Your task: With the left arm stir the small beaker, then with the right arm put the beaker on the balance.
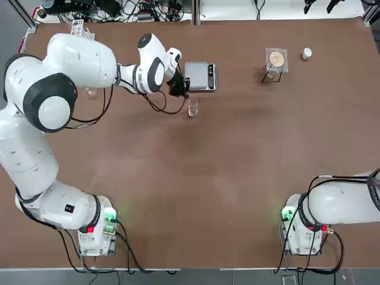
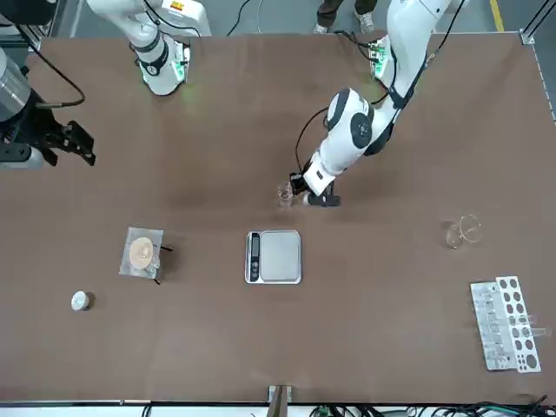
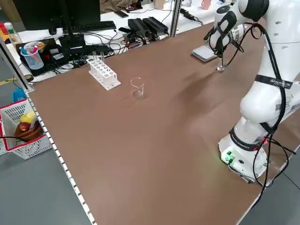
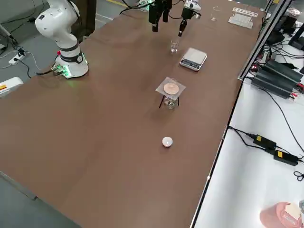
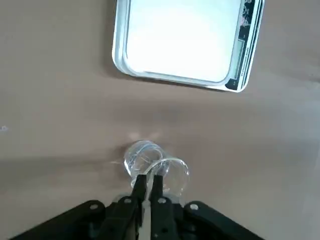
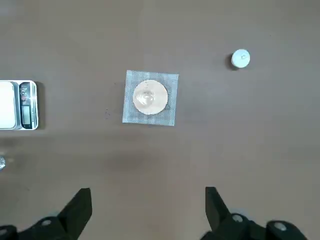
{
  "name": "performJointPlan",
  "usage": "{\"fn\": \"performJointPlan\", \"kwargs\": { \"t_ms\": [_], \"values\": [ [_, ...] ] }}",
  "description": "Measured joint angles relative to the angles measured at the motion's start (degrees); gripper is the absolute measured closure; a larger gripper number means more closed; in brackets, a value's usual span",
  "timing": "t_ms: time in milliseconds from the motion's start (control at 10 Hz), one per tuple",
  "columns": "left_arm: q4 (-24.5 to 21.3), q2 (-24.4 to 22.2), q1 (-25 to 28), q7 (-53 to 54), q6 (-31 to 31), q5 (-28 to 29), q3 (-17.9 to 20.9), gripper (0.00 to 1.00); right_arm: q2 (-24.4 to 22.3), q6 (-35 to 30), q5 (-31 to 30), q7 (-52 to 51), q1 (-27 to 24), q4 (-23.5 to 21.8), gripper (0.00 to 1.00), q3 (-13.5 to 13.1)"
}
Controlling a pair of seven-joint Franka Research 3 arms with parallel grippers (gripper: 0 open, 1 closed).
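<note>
Front view + L wrist: small beaker (image 5: 143, 157) stands upright on table (image 2: 261, 347), just off balance (image 5: 182, 42), on robot's side of it. L gripper (image 5: 151, 177) right over beaker; jaws narrow, pinching what looks like a clear rod (image 5: 147, 220), prob. the stirrer. Lower end vs. beaker floor: can't tell. R gripper (image 6: 148, 189) wide, nothing between fingers, held off to robot's R, waiting.

Step in hand, est.: stir, or about to; transfer still to do, balance pan bare.

Handling (judged): beaker thin glass, v. light, stiff, smooth, so slippery & fragile. Rod knocking wall could tip or slide it; stir small, centred. Lift rod fully clear before R arm comes in. R grip: opp. sides of wall, abt. mid-height, below rim, light squeeze, keep level, set down softly mid-pan. Contents, if any: can't tell.

Count: small beaker x1, balance x1, rod x1 (apparent), larger beaker (image 2: 465, 231) x1, white tube rack (image 2: 508, 326) x1, wire stand w/ mesh (image 2: 142, 253) x1, white cap (image 2: 80, 301) x1. Tubes in rack: no. uncertain. Grippers x2, one per arm.
</note>
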Motion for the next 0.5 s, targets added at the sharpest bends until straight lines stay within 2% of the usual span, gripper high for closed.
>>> {"fn": "performJointPlan", "kwargs": {
  "t_ms": [500],
  "values": [
    [0.59, -0.41, -0.12, -1.24, -0.5, 0.94, -0.03, 0.92, 0.0, -0.04, 0.0, 0.05, -0.01, 0.0, 0.0, -0.02]
  ]
}}
